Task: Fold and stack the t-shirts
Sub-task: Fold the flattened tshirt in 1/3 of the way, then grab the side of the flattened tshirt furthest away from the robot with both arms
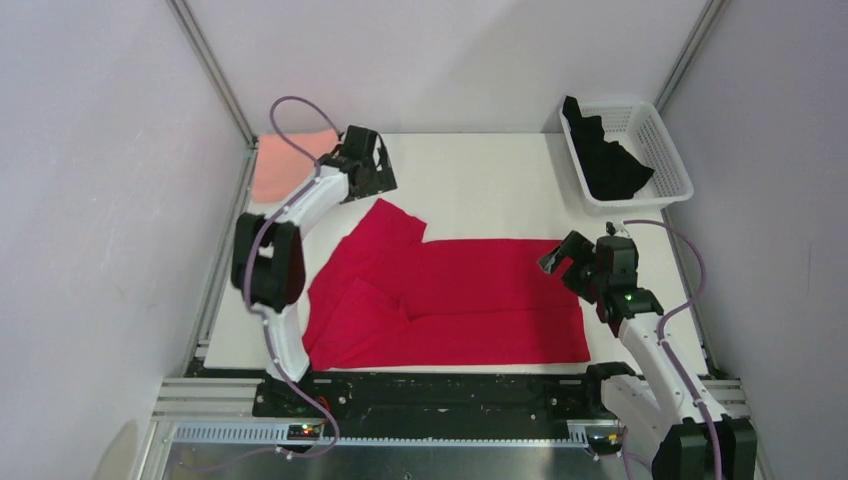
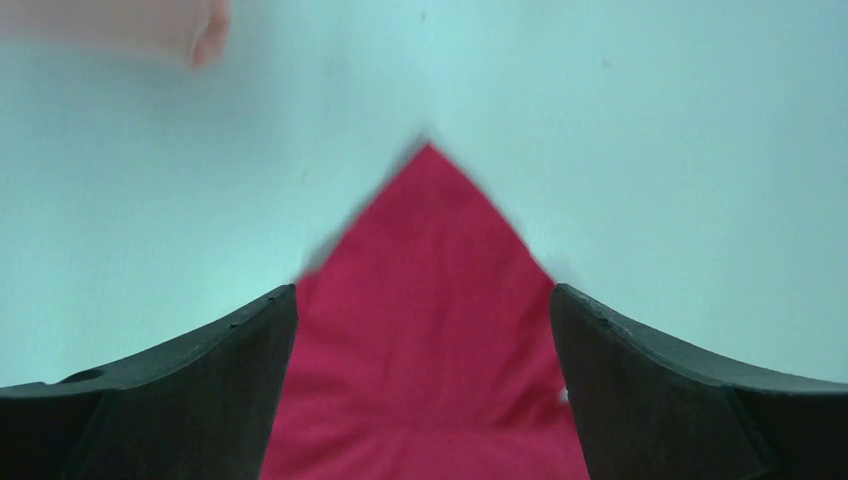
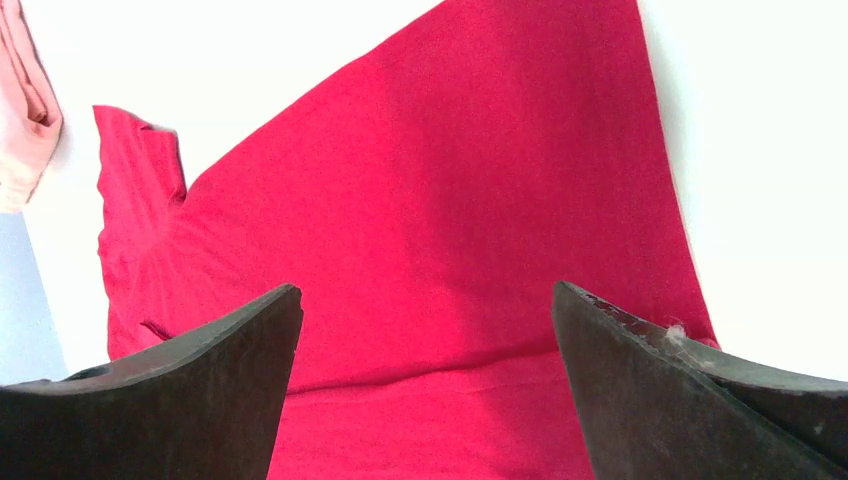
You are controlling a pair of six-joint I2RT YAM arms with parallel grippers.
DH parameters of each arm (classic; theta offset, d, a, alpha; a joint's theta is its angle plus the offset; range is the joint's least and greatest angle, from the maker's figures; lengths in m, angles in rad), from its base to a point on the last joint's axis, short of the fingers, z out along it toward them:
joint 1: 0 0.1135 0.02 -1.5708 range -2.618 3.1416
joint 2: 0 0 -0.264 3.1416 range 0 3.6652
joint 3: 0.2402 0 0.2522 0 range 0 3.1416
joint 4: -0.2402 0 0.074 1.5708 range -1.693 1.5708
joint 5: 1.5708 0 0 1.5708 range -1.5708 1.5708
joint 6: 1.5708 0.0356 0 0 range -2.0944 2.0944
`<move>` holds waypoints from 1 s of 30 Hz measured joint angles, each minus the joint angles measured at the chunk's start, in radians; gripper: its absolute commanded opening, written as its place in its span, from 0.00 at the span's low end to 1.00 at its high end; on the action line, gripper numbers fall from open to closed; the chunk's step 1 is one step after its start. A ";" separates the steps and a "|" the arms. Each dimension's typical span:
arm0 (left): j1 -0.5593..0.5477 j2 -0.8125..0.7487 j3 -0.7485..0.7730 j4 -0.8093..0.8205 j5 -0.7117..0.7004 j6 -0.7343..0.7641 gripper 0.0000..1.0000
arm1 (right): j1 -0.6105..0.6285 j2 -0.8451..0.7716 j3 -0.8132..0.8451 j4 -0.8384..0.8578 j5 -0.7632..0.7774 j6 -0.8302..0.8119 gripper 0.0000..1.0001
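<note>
The bright red t-shirt (image 1: 450, 300) lies spread on the white table, partly folded lengthwise, sleeves at the left. My left gripper (image 1: 372, 178) is open and empty just above the shirt's far sleeve corner (image 2: 430, 300), its tip between the jaws. My right gripper (image 1: 562, 262) is open and empty over the shirt's right edge (image 3: 450, 250), where a fold line shows. The salmon-pink t-shirt (image 1: 283, 163) lies folded at the far left corner; it also shows in the right wrist view (image 3: 22, 110). The black t-shirt (image 1: 607, 160) sits crumpled in the basket.
The white mesh basket (image 1: 668, 150) stands at the far right corner. Metal frame posts and grey walls close in the table's sides and back. The left arm's purple cable (image 1: 290, 125) loops over the salmon-pink shirt.
</note>
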 measured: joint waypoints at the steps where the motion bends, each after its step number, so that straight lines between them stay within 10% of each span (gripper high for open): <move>1: 0.008 0.067 0.057 -0.003 0.002 0.018 1.00 | -0.010 0.014 0.000 0.006 -0.007 -0.003 0.99; 17: 0.058 0.436 0.332 -0.037 0.179 0.057 0.96 | -0.071 0.098 0.000 0.043 -0.084 -0.052 0.99; 30: -0.003 0.405 0.264 -0.032 0.113 0.096 0.32 | -0.077 0.109 0.000 0.045 -0.098 -0.056 0.99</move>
